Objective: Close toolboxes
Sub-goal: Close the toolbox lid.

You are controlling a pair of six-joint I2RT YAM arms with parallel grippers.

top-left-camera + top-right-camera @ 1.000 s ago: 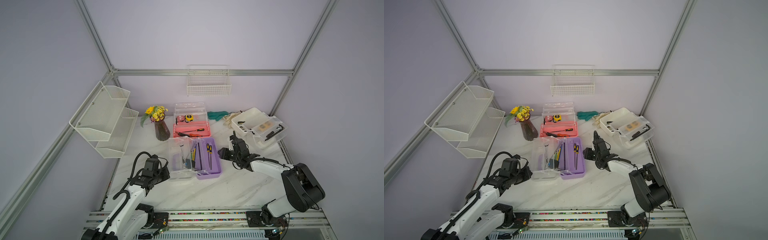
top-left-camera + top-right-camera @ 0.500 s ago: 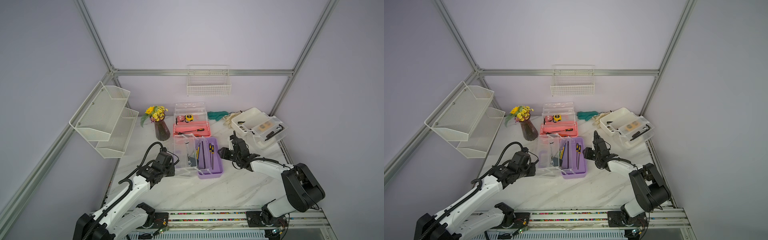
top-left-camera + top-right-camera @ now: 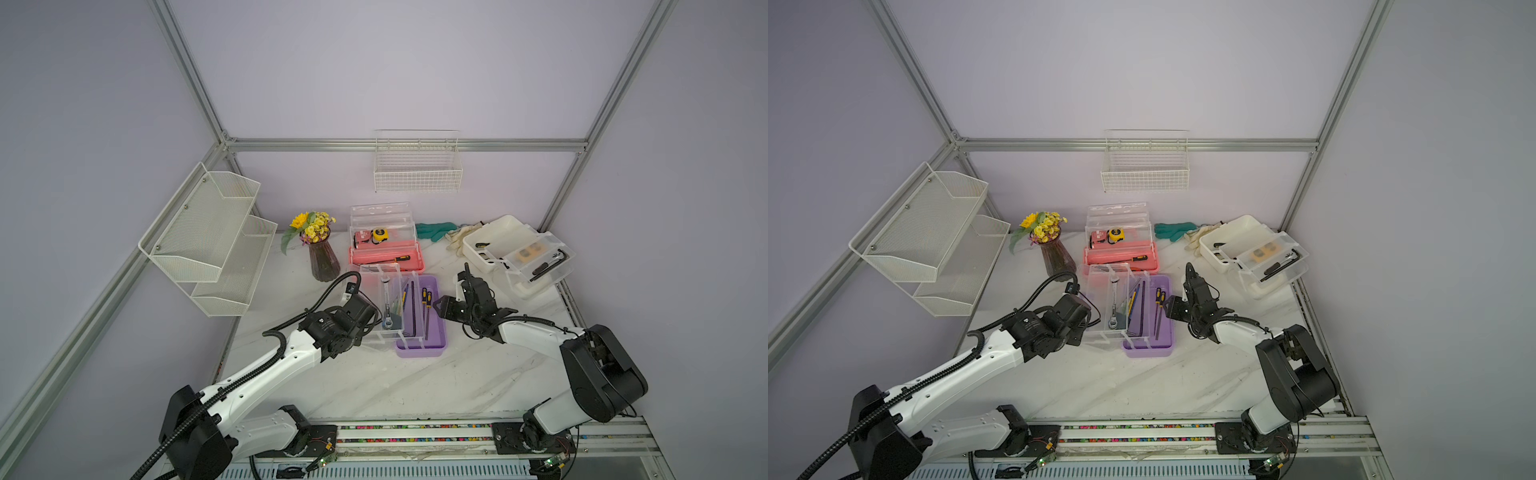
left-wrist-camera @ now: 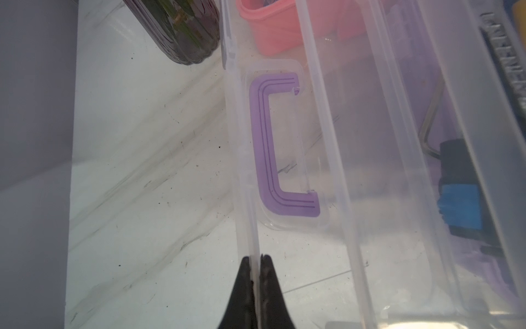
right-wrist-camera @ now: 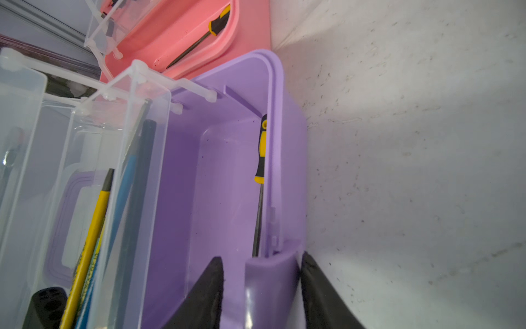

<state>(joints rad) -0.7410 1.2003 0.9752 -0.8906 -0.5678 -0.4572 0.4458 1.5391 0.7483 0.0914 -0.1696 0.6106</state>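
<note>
Left tool (image 4: 255,263) pinching clear lid (image 4: 324,119) rim, right tool (image 5: 260,265) open astride purple toolbox (image 5: 225,176) wall

Two arms of one build, shown in both top views. a, left arm (image 3: 270,370): white moulded links with small round holes along the side, joined by black cylindrical joint housings (image 3: 328,328); a black ribbed cable conduit (image 3: 243,379) follows the link, and a thinner smooth black cable (image 3: 332,286) loops by the wrist. b, right arm (image 3: 532,336): the same white links, a large black shoulder housing (image 3: 598,374), thin black wires (image 3: 536,319) along the forearm. Each arm ends in a black base block (image 3: 515,436) on a silver rail (image 3: 415,433) edged with a many-coloured strip. c, left gripper (image 4: 256,257) and right gripper (image 5: 262,256): matt black fingers (image 5: 199,296) tapering to blunt tips
</note>
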